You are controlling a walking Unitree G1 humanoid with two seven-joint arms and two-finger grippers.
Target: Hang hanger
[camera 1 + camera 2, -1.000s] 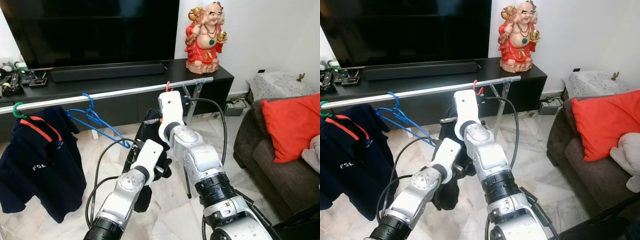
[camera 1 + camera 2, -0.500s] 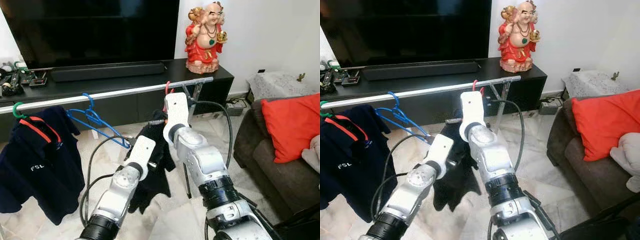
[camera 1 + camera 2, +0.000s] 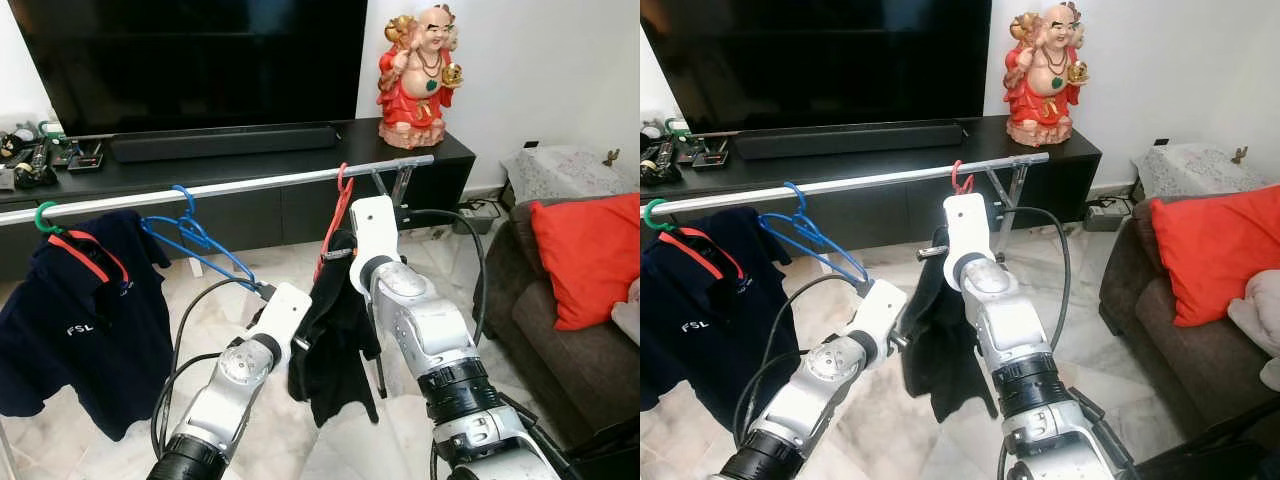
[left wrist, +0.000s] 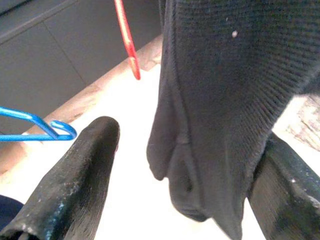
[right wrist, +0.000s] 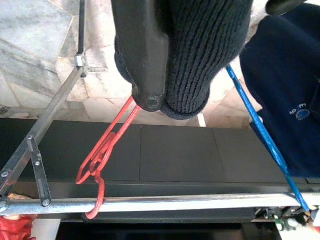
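Red hanger (image 3: pixel 334 215) with dark knit garment (image 3: pixel 333 335) draped on it, hook already over the metal rail (image 3: pixel 230 186). Left gripper (image 4: pixel 180 195) spread wide beside the hanging cloth, gripping nothing. Right gripper (image 5: pixel 172 65) open around garment at hanger shoulder. Probably light; wire stiff but thin, knit soft and liable to slide. Best held at the shoulder. Farther along: blue hanger (image 3: pixel 195 240), navy shirt (image 3: pixel 75 325).
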